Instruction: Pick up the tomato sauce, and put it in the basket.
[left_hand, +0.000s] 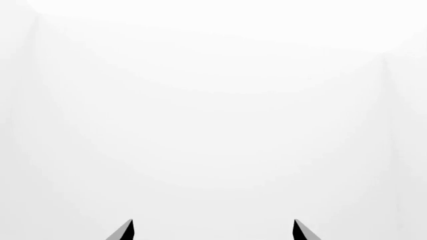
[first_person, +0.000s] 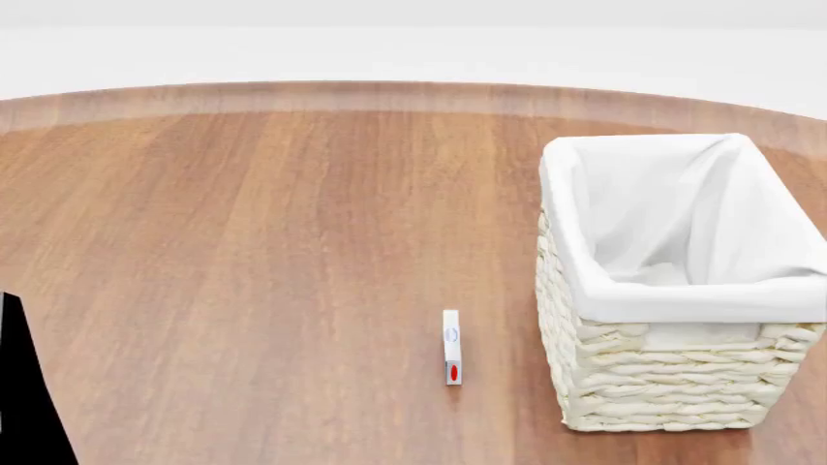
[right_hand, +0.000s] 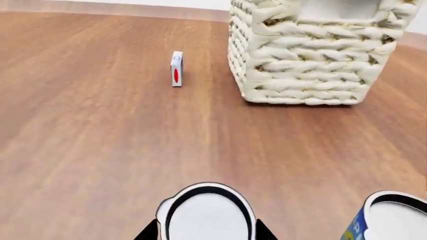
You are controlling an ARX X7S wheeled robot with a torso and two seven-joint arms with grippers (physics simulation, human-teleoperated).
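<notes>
In the right wrist view a can with a silver top (right_hand: 208, 212) sits between the fingers of my right gripper (right_hand: 208, 229). Its label is hidden, so I take it for the tomato sauce. The dark fingertips (right_hand: 151, 233) press against both sides of it, much closer together than the left gripper's. The cream wicker basket (right_hand: 300, 65) with white cloth lining stands ahead and to the right; in the head view its rim (first_person: 607, 291) is at the right. My left gripper (left_hand: 213, 231) is open and empty, facing a blank white surface. Neither gripper nor the cans show in the head view.
A second can with a blue label (right_hand: 393, 215) stands close beside the held can, on the basket's side. A small flat white box with a red spot (first_person: 451, 347) stands on the wooden table (first_person: 259, 242) left of the basket, also in the right wrist view (right_hand: 176, 68). A black robot part (first_person: 23, 387) shows at the lower left.
</notes>
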